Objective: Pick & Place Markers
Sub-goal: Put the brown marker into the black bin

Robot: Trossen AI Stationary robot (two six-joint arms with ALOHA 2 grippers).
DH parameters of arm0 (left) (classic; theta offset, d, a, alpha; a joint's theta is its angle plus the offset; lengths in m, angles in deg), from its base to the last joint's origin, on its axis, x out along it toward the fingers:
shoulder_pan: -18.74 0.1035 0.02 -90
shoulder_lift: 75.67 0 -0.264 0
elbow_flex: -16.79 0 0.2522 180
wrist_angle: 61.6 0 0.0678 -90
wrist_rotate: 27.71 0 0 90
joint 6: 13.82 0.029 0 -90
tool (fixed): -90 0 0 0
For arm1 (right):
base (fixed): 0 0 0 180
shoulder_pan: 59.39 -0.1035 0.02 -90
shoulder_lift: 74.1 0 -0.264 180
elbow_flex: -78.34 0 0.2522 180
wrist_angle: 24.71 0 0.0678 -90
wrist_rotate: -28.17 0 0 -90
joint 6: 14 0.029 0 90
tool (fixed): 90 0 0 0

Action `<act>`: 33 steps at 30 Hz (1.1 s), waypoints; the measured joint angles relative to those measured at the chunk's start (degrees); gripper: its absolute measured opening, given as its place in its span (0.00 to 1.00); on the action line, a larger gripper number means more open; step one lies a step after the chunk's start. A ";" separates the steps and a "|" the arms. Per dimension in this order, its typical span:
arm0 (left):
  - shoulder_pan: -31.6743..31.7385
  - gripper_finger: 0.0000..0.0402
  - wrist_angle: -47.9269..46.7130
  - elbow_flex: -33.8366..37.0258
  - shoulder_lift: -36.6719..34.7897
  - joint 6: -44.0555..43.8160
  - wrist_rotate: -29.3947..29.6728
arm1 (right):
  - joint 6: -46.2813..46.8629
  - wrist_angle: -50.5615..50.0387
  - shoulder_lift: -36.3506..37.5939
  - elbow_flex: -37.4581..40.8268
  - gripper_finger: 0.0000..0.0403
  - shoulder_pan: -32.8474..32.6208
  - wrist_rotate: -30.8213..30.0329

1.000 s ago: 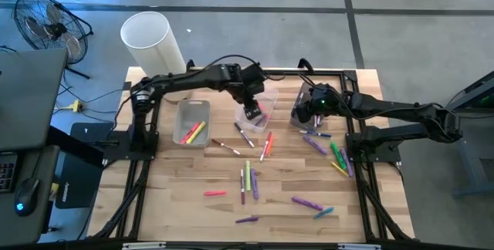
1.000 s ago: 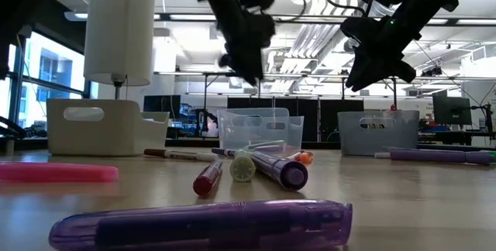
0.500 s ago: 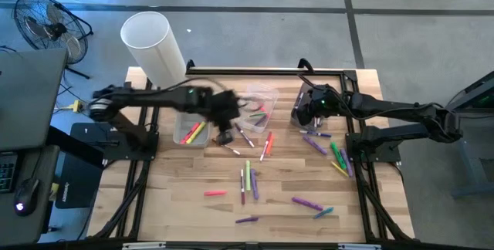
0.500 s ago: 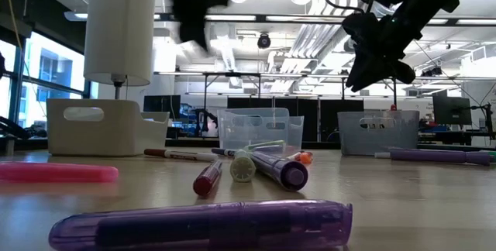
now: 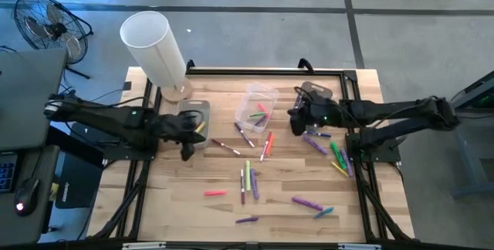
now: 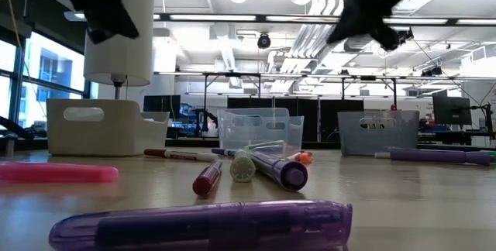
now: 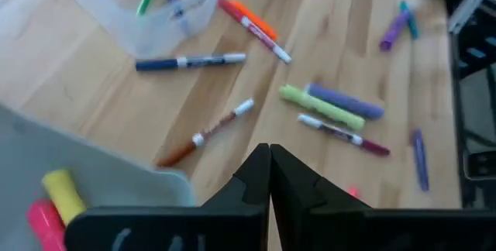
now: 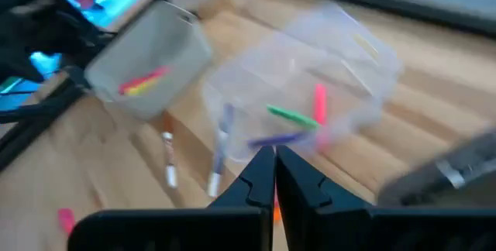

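Both grippers are pinched together on nothing. The left gripper hangs at the near corner of the grey bin, and the right gripper hangs between the clear bin and the third bin. Most markers lie loose on the table; a few sit in the grey and clear bins.

Likely trouble: with the fingers together, a descent onto a marker would only push or roll it, so they must part first. The left gripper is so near the grey bin's rim that a low sweep could clip or shove it. Several markers lie touching or crossed, like the cluster by the table's right edge, so a grab there may catch two or flick one off.

The high view gives the whole spread and each arm's place. The left wrist view shows its fingers meeting, a yellow and a pink marker in the grey bin, and a brown marker just outside it. The right wrist view shows green, pink and purple markers inside the clear bin. The low view shows only the nearest markers, with the bins standing behind them
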 joint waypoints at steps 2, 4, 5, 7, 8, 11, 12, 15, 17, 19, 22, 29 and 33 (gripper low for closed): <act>-2.25 0.01 -1.59 2.37 -4.66 -1.02 1.20 | -0.68 -0.60 -3.53 -6.00 0.00 -3.40 -4.14; -4.22 0.00 0.47 3.37 -7.67 -2.00 2.87 | -1.58 -2.85 -8.93 -12.58 0.00 -6.27 -7.52; -5.00 0.00 0.31 3.91 -9.19 -2.17 3.73 | -2.15 -3.53 -12.00 -16.33 0.00 -7.36 -8.46; -5.98 0.00 -1.26 5.06 -11.36 -1.98 4.47 | -3.43 -5.30 -18.86 -24.40 0.00 -9.04 -8.87; -6.49 0.00 -0.67 5.12 -11.94 -1.97 4.66 | -3.70 -7.39 -22.46 -28.45 0.00 -9.55 -8.84; -6.93 0.00 -1.25 5.23 -13.76 -1.09 4.85 | -5.28 -13.25 -33.62 -41.63 0.00 -10.25 -6.90; -6.88 0.00 -0.94 5.24 -14.13 -0.76 4.63 | -5.94 -15.76 -37.36 -45.94 0.00 -10.26 -5.95; -6.85 0.00 -1.04 5.21 -14.38 -0.48 3.83 | -6.86 -21.12 -47.98 -58.11 0.00 -10.18 -4.29; -6.86 0.00 -1.04 5.22 -14.29 -1.34 3.11 | -8.45 -24.22 -54.31 -65.45 0.01 -9.94 -3.56; -6.86 0.00 -0.87 5.23 -14.11 -1.57 1.47 | -11.57 -26.17 -59.83 -71.91 0.03 -9.50 -1.61; -6.84 0.00 -1.05 5.23 -14.02 -1.59 -1.13 | -12.94 -29.34 -67.18 -79.28 0.07 -8.46 1.50; -6.84 0.00 -1.00 5.21 -14.10 -1.81 -2.72 | -10.98 -32.85 -76.87 -83.64 0.23 -6.52 6.07; -6.84 0.00 -1.00 5.21 -14.08 -1.84 -3.72 | -10.97 -33.11 -77.83 -80.16 0.28 -6.41 6.04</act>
